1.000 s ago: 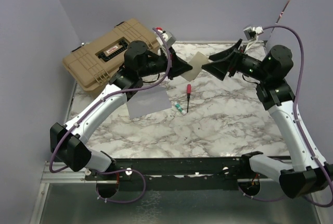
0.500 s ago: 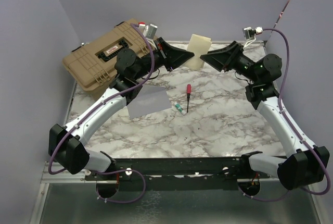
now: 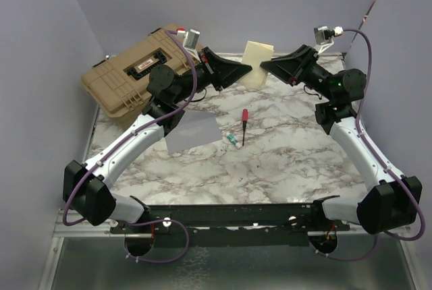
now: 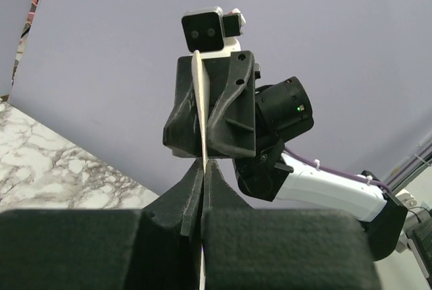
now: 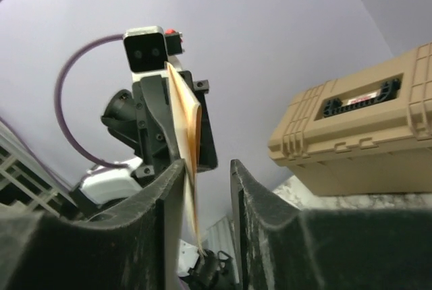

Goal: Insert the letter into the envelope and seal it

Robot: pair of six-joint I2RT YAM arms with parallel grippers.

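the letter (image 3: 259, 56) hangs upright over the far side of the surface (image 3: 290, 148), left claw (image 4: 204, 166) pinching one edge, right claw (image 5: 206, 166) parted around the other; it looks feather-light and bendy, so grip near the edges.

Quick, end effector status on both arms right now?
Left end effector: closed, pinching the letter by its edge.
Right end effector: open, jaws apart around the letter, not clamped on it.

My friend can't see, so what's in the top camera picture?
Two robot arms meet above a marble table, left fingers pinching a tan letter up high. A grey envelope lies under the left arm, near a red screwdriver.
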